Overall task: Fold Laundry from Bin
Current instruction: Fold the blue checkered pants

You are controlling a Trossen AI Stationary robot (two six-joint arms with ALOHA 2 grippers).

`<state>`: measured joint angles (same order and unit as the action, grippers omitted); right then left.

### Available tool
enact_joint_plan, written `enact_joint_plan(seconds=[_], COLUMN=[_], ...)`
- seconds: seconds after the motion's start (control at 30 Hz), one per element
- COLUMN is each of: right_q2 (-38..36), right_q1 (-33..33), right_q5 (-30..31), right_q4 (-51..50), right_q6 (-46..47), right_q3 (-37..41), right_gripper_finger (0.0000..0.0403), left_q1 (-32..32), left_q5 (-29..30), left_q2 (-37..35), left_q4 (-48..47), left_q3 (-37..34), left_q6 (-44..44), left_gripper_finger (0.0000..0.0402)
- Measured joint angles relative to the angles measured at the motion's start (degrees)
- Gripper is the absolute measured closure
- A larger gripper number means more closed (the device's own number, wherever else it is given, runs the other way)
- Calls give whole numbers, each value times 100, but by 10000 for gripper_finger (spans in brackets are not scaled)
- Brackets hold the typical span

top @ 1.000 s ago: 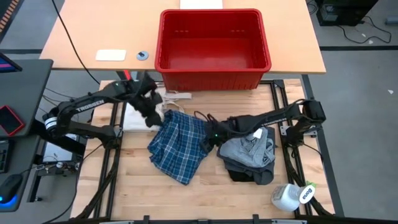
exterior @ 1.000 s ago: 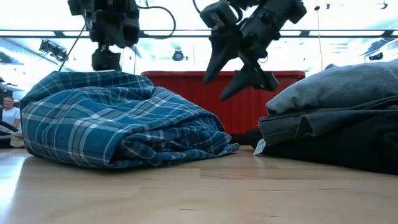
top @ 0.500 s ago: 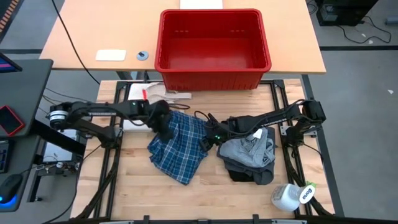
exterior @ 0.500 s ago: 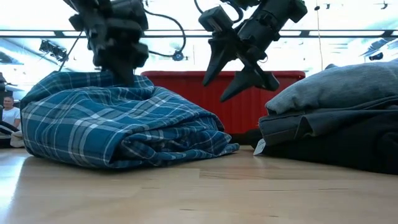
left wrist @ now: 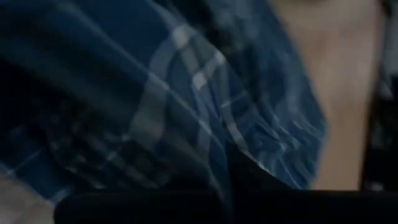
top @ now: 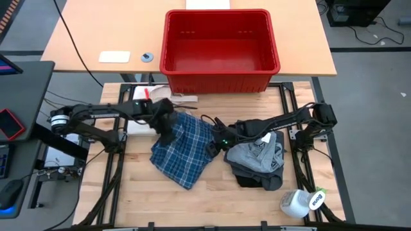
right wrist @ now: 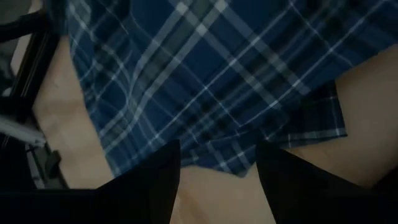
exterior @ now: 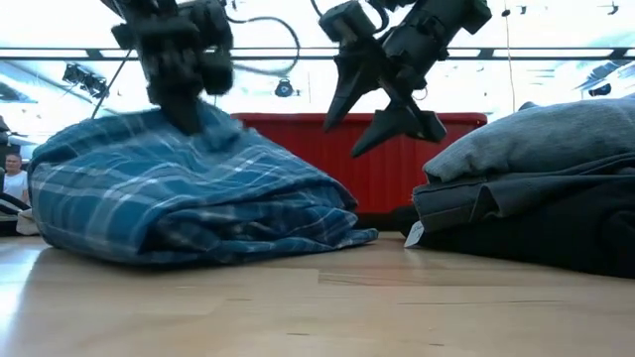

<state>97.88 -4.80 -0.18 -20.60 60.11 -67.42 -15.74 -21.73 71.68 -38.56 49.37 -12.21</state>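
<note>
This is a robotics lab or workshop, not a home. Two dark arms (top: 96,115) are bolted to a black metal frame (top: 115,163) around a butcher-block desk (top: 128,199), with loose cables (top: 70,38) trailing across a grey floor (top: 372,83). A second, pale wooden desk (top: 83,32) stands behind it, carrying a red bin (top: 220,80). On the left edge sit a dark workstation surface with a mouse (top: 8,192) and a red-edged device (top: 9,122). The low view looks into a wide hall with long ceiling light strips (exterior: 556,50), where a person (exterior: 14,178) sits far off.
</note>
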Motion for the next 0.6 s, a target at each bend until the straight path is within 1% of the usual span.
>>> enact_joint_plan(seconds=[0.13, 0.23, 0.3, 0.37, 0.5, 0.57, 0.6], right_q2=[-94, -41, 70, 230, 426, 502, 565], right_q1=[-181, -373, -452, -483, -490, -485, -444], right_q5=[-26, -53, -86, -9, 605, 902, 957], right_q4=[63, 357, 797, 1158, 1919, 2025, 2005], right_q6=[-467, -908, -1005, -1029, -1514, -1658, -1639], right_q3=[-7, 52, 246, 480, 733, 735, 746], right_gripper_finger=[187, 187, 188, 189, 192, 194, 196], left_q1=[-193, -286, -315, -344, -349, -349, -349], left_q5=[-530, -591, -456, -287, 111, 107, 105], left_q2=[-503, -815, -880, -882, -885, -906, -920], left_q4=[-907, -1516, -1722, -1963, -2100, -2081, -2102], left_q3=[245, 244, 244, 241, 240, 240, 250], left_q6=[1437, 2479, 2907, 3081, 3052, 2994, 2997], left_gripper_finger=[399, 399, 400, 400, 400, 401, 401])
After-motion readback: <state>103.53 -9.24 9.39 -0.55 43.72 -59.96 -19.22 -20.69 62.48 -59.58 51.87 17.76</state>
